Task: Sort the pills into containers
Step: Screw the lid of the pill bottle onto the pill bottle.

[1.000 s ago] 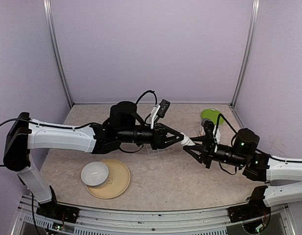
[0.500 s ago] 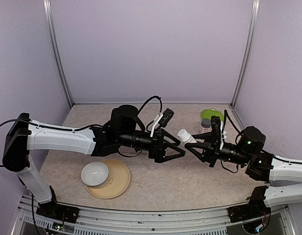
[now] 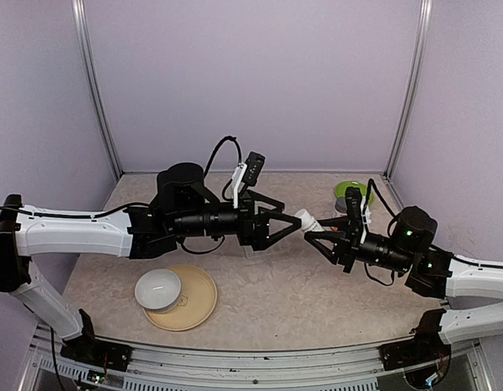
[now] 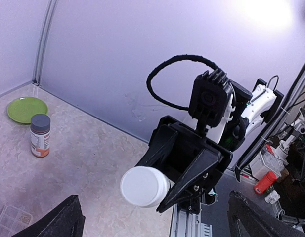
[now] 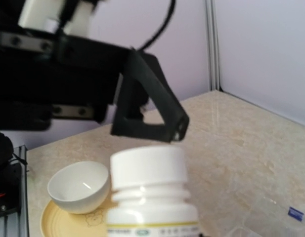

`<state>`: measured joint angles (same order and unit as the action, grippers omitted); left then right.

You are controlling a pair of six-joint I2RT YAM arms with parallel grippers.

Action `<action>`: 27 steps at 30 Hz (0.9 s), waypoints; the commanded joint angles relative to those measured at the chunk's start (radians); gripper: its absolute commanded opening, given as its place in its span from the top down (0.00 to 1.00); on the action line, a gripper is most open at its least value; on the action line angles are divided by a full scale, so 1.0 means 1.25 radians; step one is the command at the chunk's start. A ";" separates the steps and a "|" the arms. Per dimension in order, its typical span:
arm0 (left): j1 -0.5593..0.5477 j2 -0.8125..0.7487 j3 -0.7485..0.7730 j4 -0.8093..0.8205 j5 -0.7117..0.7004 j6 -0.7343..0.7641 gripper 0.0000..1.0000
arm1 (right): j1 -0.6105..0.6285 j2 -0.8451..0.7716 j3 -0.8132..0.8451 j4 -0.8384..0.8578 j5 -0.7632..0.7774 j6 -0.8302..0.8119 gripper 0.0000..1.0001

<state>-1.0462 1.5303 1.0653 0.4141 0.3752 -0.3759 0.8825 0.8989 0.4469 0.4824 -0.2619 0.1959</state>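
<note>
Left end effector (image 3: 289, 227) stands spread wide and holds nothing. Its fingers aim toward 3 o'clock at the cap of a white bottle (image 3: 306, 219), just beside the cap but apart from it. Right end effector (image 3: 316, 235) is pinched on that bottle's body, holding it above the tabletop (image 3: 275, 285) with the cap turned toward 9 o'clock. Pill box (image 4: 11, 219), clear and compartmented, lies flat on the tabletop at 7 o'clock of the left wrist view; pills cannot be made out in any view. Grey-capped bottle (image 4: 40, 135) with an orange label stands upright at 1 o'clock of the tabletop, just beside a green plate (image 4: 26, 109). White bowl (image 3: 158, 289) sits on a tan plate (image 3: 196, 300) at 7 o'clock, well apart from both end effectors.
</note>
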 commanded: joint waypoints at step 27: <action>-0.010 0.093 0.197 -0.264 -0.049 -0.062 0.41 | 0.009 0.004 0.041 -0.093 0.032 -0.108 1.00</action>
<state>-1.0660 1.6417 1.2949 0.0563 0.2710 -0.4458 0.8837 0.9161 0.4789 0.3782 -0.2157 0.0715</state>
